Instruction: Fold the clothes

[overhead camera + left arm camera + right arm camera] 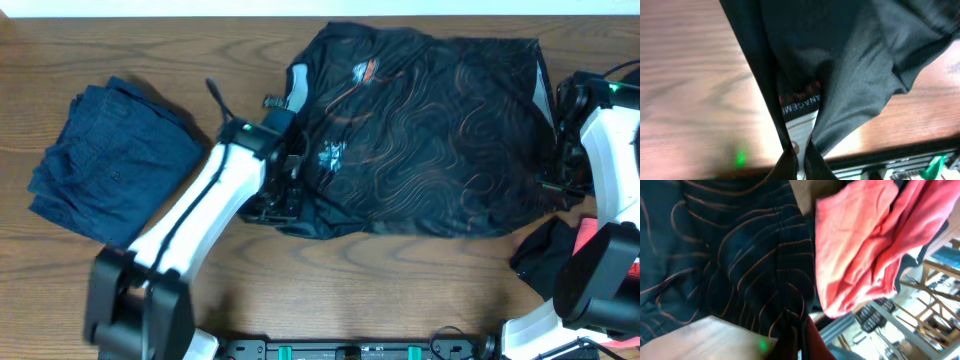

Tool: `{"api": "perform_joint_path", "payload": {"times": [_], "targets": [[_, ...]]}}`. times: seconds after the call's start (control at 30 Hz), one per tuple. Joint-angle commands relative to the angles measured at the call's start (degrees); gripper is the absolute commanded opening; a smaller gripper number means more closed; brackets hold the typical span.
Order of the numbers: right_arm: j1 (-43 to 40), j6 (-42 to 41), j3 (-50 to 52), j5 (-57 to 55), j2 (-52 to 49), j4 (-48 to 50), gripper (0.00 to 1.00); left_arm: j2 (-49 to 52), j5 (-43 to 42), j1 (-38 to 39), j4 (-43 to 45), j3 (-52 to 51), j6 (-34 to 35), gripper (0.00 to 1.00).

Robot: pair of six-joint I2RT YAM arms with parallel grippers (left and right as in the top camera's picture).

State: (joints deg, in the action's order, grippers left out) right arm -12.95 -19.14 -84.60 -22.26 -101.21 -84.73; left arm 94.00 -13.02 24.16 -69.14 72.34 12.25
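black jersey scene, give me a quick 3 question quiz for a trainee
1. True or false: the navy garment lies left of the black jersey, apart from it.
2. The left gripper is shut on: A the navy garment, B the black jersey, C nothing.
3. What colour is the third garment?
Key: 1 true; 2 B; 3 coral-red.

wooden table [350, 290] bears black jersey [430, 130], navy garment [115, 165], coral-red garment [855, 245].
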Motion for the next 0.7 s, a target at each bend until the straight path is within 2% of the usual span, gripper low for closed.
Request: {"api": "perform_joint_path", "payload": {"times": [0.0,0.23,0.47,0.57,0.67], "targets": [[-0.92,-1.01,0.09,0.04,0.70,-2.34,0.01,-3.21,3.45,-0.02,-1.68,0.00,0.57,0.06],[-0.94,-1.01,0.09,-0.33,0.70,-6.73,0.01,-5.27,5.57,-0.02,-5.33,-0.02,0.59,0.06],[-1.51,-2.08,0.09,-0.46,0.72,-9.38,0.01,-6.19,9.70,-0.02,-10.27,-0.02,3.98,0.06],[-2.12,-2.05,0.09,-0.42,0.72,-8.28,0.01,-7.41,10.95,-0.04,-8.41,-0.02,4.42,0.06],[-2.47,-1.62,0.09,0.79,0.72,-3.10,0.01,-7.50,10.91,-0.02,-1.14,-0.02,6.12,0.06]]}}
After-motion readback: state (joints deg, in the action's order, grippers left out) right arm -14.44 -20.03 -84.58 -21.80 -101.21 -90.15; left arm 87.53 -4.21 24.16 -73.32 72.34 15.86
